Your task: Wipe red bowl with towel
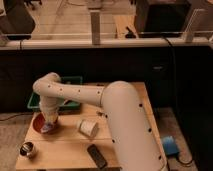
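The red bowl [38,122] sits on the left side of the wooden table [70,145]. My white arm reaches from the lower right across the table and bends down over the bowl. My gripper [49,121] is lowered into the bowl, with a pale, patterned towel [48,125] under it inside the bowl. The wrist hides most of the gripper and part of the bowl.
A green tray [35,101] stands at the table's back left, behind the bowl. A white cup [88,128] lies on its side at mid-table. A small metal cup [28,149] is at the front left, a black remote-like object [96,155] at the front. A blue item [169,146] lies on the floor, right.
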Motion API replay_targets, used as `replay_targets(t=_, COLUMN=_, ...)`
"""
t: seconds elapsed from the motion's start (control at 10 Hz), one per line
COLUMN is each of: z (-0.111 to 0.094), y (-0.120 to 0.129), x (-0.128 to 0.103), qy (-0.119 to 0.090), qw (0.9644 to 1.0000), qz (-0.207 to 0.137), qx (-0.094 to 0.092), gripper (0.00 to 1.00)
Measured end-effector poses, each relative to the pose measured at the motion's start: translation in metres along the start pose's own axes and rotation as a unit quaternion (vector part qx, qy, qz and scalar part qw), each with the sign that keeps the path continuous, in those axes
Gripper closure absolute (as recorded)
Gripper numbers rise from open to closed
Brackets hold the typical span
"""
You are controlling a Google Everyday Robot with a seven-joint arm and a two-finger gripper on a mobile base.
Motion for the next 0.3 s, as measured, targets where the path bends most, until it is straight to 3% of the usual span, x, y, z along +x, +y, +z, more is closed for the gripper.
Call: replay_targets(t=0.3, z=-0.001, y=-0.034, x=0.013, qy=0.018, qw=0.9997, qz=-0.016, qx=0.006, gripper=1.0)
